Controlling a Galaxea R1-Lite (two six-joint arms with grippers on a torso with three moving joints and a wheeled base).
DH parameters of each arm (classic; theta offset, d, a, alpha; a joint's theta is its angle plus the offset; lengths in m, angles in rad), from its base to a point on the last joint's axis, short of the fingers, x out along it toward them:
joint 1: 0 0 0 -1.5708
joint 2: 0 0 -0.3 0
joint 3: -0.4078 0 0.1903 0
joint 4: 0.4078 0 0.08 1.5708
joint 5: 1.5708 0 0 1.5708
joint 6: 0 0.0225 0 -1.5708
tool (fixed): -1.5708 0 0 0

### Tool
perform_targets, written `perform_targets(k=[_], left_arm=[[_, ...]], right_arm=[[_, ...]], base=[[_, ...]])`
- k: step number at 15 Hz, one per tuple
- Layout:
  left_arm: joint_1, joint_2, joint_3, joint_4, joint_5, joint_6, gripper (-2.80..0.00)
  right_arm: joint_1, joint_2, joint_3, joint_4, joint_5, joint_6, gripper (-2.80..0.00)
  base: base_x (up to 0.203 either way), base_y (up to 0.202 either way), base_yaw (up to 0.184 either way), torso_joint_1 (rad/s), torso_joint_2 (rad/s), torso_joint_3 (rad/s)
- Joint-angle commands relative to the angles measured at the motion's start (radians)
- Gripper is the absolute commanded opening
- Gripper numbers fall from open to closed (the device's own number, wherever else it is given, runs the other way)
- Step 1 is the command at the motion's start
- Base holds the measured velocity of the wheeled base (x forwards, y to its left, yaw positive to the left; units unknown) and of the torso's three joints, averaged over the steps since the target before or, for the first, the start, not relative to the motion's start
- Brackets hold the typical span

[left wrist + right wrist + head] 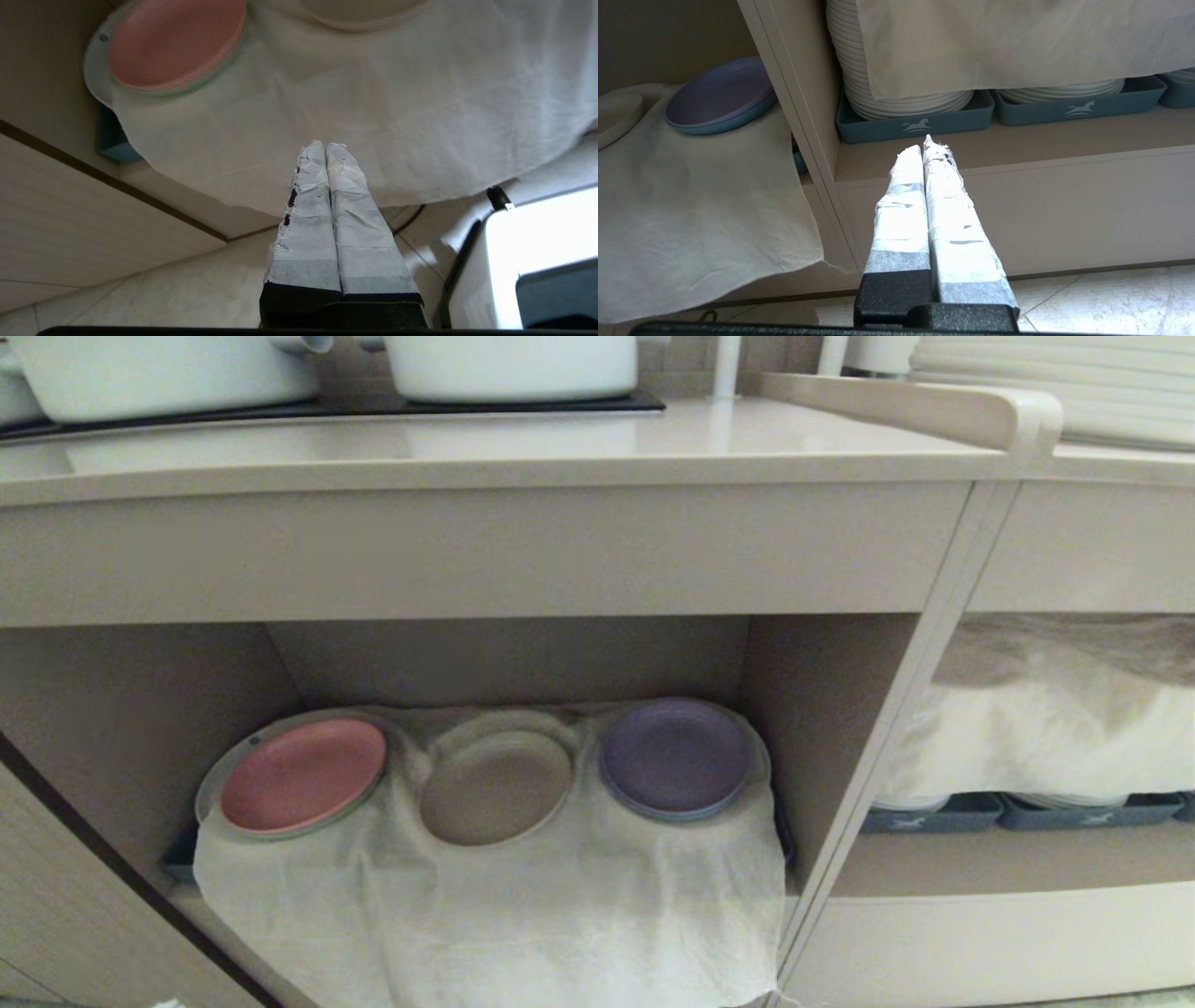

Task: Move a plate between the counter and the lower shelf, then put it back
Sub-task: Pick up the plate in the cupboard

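In the lower shelf (523, 663), on a white cloth (523, 905) that drapes down over the front edge, the small cream-beige plate (495, 787) lies flat in the middle of a row of three. A pink plate (303, 775) sits to its left on a paler, larger plate, and a purple plate (674, 756) sits to its right, stacked on a bluish one. The three lie just beside one another without overlapping. A corner of a dark tray (177, 861) peeps out from under the cloth at the left.

Above the niche runs the bench (485, 453), pale beige with a thick front edge; a flat black panel (373, 406) on it carries two white pots (509, 364).

Neither arm shows in the head view. In the left wrist view the left hand (325, 145) has its two taped fingers (308, 210) pressed together with nothing between them; it is in front of the hanging cloth, apart from it, below and to the right of the pink plate. In the right wrist view the right hand (924, 144) also has its fingers pressed together and empty, held low before the neighbouring niche, where stacks of white plates (896, 100) stand in blue-grey trays (920, 125) under another cloth (1017, 42). The upright divider (803, 140) separates that niche from the one with the purple plate.
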State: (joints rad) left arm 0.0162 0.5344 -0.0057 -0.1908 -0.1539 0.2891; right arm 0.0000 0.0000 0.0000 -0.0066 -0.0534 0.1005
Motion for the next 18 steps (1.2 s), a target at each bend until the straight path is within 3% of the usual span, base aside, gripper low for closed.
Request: perform_targets(k=[1, 6, 8, 10, 13, 16, 18], left_arm=[[0.009, -0.065, 0.006, 0.012, -0.007, -0.001, -2.8], [0.024, -0.257, 0.006, 0.028, -0.012, -0.066, -2.8], [0.015, -0.317, 0.006, 0.032, 0.037, -0.124, -2.8], [-0.001, -0.387, 0.006, 0.098, 0.106, -0.14, -2.8], [-0.012, -0.526, 0.006, 0.175, 0.125, -0.177, -2.8], [-0.014, -0.533, 0.006, 0.189, 0.134, -0.227, -2.8], [-0.015, -0.533, 0.006, 0.189, 0.133, -0.227, -2.8]], right_arm=[[0.0, 0.0, 0.0, -0.001, 0.0, 0.001, -2.8], [0.0, 0.0, 0.0, 0.0, 0.0, 0.001, -2.8], [0.0, 0.0, 0.0, -0.001, 0.0, 0.001, -2.8], [0.0, 0.0, 0.0, -0.001, 0.0, 0.001, -2.8], [0.0, 0.0, 0.0, -0.001, 0.0, 0.001, -2.8], [0.0, 0.0, 0.0, -0.001, 0.0, 0.001, -2.8], [0.0, 0.0, 0.0, -0.001, 0.0, 0.001, -2.8]], base=[[0.0, 0.0, 0.0, 0.0, 0.0, 0.0], [0.0, 0.0, 0.0, 0.0, 0.0, 0.0], [0.0, 0.0, 0.0, 0.0, 0.0, 0.0], [0.0, 0.0, 0.0, 0.0, 0.0, 0.0], [0.0, 0.0, 0.0, 0.0, 0.0, 0.0], [0.0, 0.0, 0.0, 0.0, 0.0, 0.0], [0.0, 0.0, 0.0, 0.0, 0.0, 0.0]])
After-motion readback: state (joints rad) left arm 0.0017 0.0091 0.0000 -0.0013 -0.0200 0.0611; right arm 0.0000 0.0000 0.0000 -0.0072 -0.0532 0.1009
